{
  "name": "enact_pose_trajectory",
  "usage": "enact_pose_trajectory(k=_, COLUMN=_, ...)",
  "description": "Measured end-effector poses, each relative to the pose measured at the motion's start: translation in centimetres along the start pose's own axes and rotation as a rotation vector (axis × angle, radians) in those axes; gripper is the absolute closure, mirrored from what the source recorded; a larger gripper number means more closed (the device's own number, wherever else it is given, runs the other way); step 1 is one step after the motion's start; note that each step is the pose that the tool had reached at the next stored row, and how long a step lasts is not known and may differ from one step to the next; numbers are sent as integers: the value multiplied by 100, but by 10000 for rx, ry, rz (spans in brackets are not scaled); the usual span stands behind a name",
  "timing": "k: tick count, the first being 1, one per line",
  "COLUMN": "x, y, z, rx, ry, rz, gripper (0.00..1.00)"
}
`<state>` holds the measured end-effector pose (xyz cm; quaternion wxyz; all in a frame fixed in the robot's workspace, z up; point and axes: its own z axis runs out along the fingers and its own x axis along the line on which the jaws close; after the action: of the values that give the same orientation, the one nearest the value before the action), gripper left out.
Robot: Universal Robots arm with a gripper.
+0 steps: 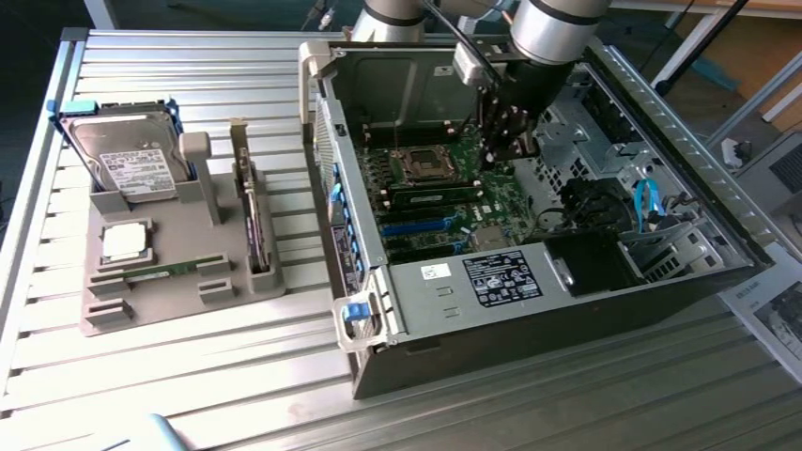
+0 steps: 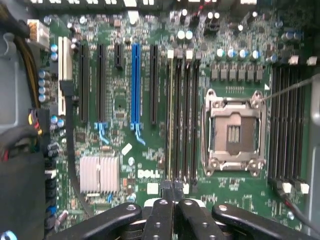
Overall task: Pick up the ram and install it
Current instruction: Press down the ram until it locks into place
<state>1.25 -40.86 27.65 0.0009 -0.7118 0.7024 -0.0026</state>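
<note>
Gripper [image 2: 172,192] clenched empty, I'm hovering it over the slim green RAM stick [image 2: 171,120] sitting seated in the green motherboard's [image 2: 125,100] slot, while a matching green stick [image 1: 160,272] is waiting on the grey tray [image 1: 176,301].

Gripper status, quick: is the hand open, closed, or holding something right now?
Hand: closed, fingers together above the motherboard's memory slots; nothing visibly held between them.

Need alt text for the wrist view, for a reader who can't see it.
A shut gripper hangs above a green motherboard inside a computer case, over the memory slots beside the empty processor socket. A blue expansion slot runs parallel to them.
</note>
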Motion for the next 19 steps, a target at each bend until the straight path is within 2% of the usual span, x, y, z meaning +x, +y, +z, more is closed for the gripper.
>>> enact_pose_trajectory(k=2, x=-7, y=99, z=7, rx=0, ry=-2, rz=-1, gripper=90)
enact_pose_trajectory(k=5, x=-16, y=316, z=41, rx=0, ry=-1, rz=1, gripper=90)
enact_pose_trajectory(k=6, x=-21, y=414, z=66, rx=0, ry=-1, rz=1, gripper=90)
enact_pose_trajectory(k=7, x=-22, y=468, z=106, rx=-1, ry=-2, rz=0, gripper=90)
enact_pose_trajectory(k=11, x=-23, y=482, z=245, rx=-34, ry=-2, rz=0, gripper=90)
enact_pose_trajectory(k=19, x=-23, y=483, z=365, rx=-56, ry=-2, rz=1, gripper=90)
